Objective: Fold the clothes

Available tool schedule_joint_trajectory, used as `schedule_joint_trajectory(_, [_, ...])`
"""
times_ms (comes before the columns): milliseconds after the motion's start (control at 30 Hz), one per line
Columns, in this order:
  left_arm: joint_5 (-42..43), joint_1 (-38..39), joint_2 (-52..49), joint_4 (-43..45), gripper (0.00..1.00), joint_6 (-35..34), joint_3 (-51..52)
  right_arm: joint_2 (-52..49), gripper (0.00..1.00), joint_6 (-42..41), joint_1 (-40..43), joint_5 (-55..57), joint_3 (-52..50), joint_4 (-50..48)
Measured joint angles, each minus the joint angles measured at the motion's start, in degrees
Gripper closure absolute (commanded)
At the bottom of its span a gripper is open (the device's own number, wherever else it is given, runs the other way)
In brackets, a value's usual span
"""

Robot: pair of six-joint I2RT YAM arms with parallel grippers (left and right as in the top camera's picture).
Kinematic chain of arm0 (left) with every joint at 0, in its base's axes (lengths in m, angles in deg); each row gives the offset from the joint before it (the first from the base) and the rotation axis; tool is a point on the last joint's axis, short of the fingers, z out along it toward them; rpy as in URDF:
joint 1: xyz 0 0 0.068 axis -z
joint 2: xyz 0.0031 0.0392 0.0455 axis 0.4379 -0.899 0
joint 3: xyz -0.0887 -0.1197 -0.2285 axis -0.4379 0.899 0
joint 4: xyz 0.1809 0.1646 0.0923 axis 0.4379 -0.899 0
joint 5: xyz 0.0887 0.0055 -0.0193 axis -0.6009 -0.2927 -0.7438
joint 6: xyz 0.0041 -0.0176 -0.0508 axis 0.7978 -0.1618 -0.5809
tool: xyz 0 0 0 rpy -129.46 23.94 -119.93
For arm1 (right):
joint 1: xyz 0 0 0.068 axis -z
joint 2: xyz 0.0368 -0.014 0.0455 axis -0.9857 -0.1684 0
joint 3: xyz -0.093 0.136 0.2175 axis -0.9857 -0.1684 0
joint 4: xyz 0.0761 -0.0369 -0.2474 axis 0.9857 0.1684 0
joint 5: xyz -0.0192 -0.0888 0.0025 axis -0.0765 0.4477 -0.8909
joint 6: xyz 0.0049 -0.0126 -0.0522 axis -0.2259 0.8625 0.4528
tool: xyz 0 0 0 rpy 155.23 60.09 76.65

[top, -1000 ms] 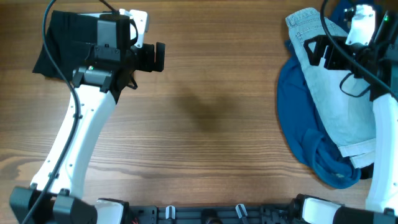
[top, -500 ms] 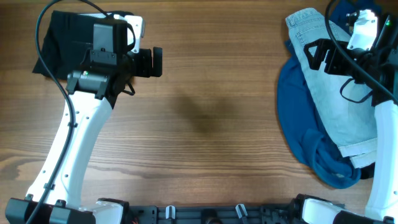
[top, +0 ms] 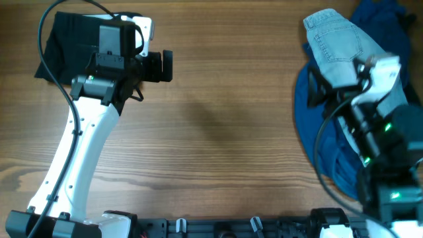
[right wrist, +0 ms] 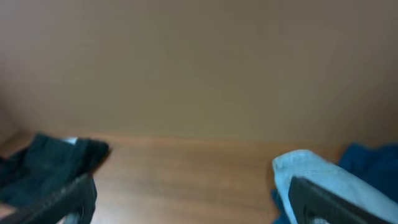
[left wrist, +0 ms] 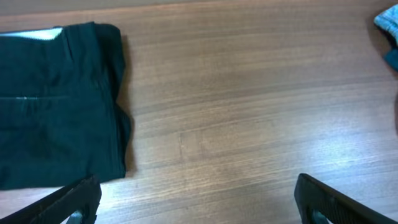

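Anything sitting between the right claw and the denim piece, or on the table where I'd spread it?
Nothing visible. The right claw, open, is high above the denim piece, which lies on top of the blue garment. The table toward the middle is bare wood.

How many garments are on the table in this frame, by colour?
Black folded garment: 1
Light-blue denim garment: 1
Blue garment: 1 (the heap may hide more)
Black garment in the right heap: 1
Total: at least 4

Black garment [top: 66,36], pale denim [top: 334,39], blue cloth [top: 304,125]
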Motion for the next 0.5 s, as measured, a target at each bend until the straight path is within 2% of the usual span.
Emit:
schedule_joint_trajectory(133, [0.0,0.0,0.0,-0.2,0.00,0.0,0.0,14.7,0.00,-1.9,0.0,1.7,-22.0,-8.8])
schedule_joint_trajectory(300, [0.0,0.0,0.0,-0.2,0.00,0.0,0.0,27.4,0.00,-2.1,0.0,2.2,-36.5,-14.2])
schedule_joint_trajectory(500, [0.0,0.0,0.0,-0.2,0.00,0.0,0.0,38.4,0.00,-4.8,0.0,2.4,-47.4,-14.9])
